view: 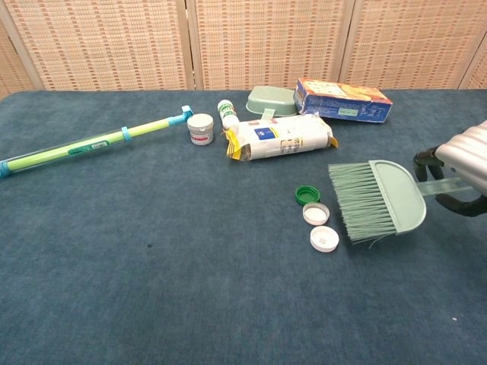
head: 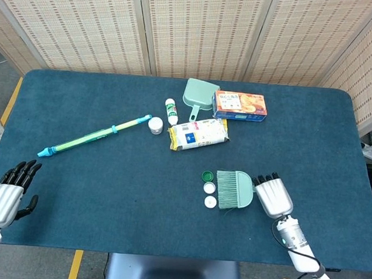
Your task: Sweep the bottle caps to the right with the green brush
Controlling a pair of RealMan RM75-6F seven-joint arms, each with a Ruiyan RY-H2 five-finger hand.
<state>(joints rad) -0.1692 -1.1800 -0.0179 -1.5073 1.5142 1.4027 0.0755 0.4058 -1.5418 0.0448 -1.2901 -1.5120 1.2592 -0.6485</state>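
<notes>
My right hand (head: 271,195) (view: 466,163) grips the handle of the green brush (head: 234,189) (view: 377,200), which is lifted and tilted, bristles pointing left and down. Just left of the bristles lie three bottle caps: a green cap (head: 207,176) (view: 307,194), a white cap (head: 209,188) (view: 316,213) and another white cap (head: 210,202) (view: 325,239). The bristle tips hang close beside the white caps. My left hand (head: 6,194) rests open at the table's front left corner, far from the caps, seen only in the head view.
At the back stand a green dustpan (head: 199,94), an orange biscuit box (head: 239,105), a snack packet (head: 198,134), a small white bottle (head: 171,111) and a small jar (head: 155,125). A long green-blue stick (head: 93,135) lies at the left.
</notes>
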